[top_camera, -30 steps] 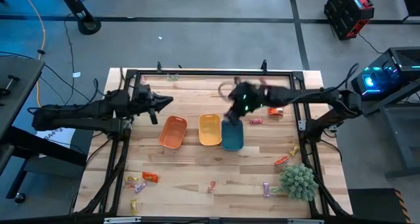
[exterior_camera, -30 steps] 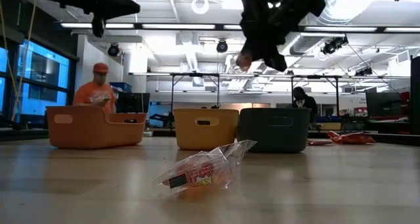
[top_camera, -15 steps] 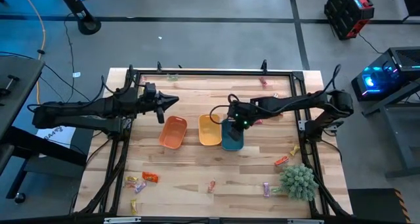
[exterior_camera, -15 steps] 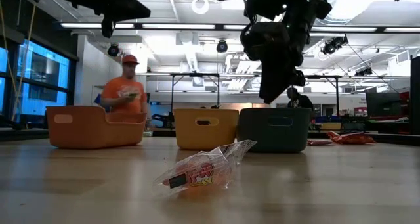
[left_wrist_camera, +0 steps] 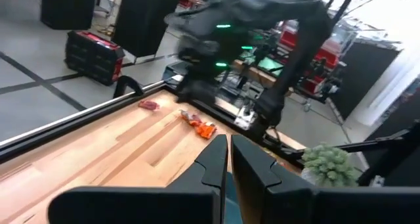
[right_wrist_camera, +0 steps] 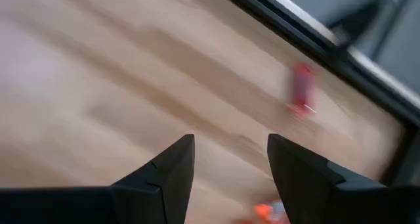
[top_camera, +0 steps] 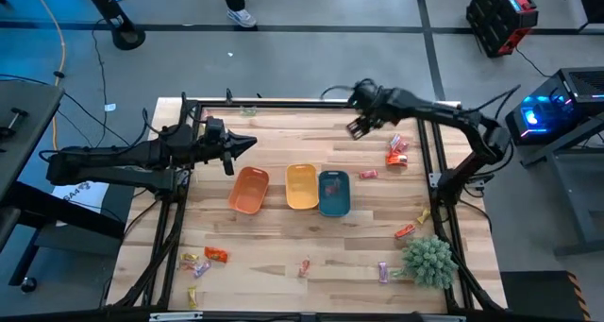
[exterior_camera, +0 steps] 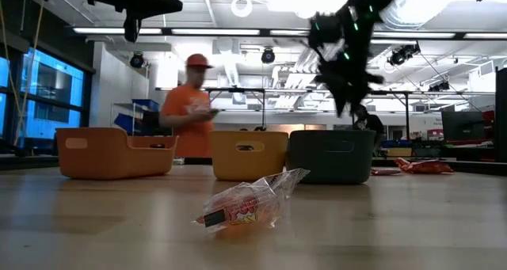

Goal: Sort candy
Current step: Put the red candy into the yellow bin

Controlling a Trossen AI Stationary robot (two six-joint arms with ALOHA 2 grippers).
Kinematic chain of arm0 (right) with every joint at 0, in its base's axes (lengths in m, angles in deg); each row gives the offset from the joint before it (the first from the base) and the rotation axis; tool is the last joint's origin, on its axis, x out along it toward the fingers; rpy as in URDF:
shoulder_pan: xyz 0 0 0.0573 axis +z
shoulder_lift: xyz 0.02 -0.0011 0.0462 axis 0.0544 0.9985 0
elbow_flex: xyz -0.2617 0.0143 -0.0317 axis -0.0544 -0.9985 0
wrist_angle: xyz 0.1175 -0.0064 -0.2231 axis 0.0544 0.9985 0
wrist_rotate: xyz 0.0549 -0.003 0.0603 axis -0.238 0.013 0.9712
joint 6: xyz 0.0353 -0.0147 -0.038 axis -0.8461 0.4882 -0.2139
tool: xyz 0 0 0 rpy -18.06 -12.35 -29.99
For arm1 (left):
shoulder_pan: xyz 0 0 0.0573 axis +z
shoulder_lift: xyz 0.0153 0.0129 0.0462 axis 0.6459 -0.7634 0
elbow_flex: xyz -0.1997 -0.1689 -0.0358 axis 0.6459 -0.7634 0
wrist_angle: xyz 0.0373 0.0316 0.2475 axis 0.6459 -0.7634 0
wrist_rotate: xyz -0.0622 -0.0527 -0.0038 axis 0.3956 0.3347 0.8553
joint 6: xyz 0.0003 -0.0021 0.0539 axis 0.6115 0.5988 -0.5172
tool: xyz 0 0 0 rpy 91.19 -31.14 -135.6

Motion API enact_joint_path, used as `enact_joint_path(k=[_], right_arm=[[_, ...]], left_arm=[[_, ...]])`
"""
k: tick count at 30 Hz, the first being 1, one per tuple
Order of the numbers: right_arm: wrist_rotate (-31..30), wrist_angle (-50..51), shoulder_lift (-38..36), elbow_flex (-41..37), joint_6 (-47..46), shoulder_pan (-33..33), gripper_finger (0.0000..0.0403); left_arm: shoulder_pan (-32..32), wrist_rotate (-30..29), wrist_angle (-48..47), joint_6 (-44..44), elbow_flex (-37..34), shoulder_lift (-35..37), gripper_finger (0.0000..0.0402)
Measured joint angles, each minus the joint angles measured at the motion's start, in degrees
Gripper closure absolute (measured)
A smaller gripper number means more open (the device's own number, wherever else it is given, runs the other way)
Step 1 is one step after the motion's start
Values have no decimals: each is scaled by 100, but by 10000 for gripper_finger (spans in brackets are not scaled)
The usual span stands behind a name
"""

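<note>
The candy lies scattered on the wooden table: red and orange pieces at the far right, more along the near edge, and one clear-wrapped piece close to the low camera. An orange tray, a yellow tray and a teal tray stand side by side mid-table. My right gripper hangs high over the far part of the table, open and holding nothing, with a red candy on the wood beyond it. My left gripper hovers shut above the table, left of and beyond the orange tray.
A spiky green plant ball sits at the near right corner. A black frame runs along the table's edges. A person in an orange shirt walks in the room behind the table.
My right gripper has dipped over the teal tray with its fingers pointing down. It has then risen and swung toward the table's far edge and somewhat right. The person behind the table has walked toward the right.
</note>
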Motion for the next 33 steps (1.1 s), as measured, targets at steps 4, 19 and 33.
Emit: enact_joint_path(k=[4,19,33], right_arm=[[625,69,2,-464,34,-741,215],[2200,-903,-16,-2534,1258,1080,215],[708,-1269,7,-2344,2986,1774,215]], left_arm=[[-19,69,-16,2,0,-6,387],[-19,-2,-22,-5,0,-6,387],[-19,-32,-29,-11,-2,-6,387]])
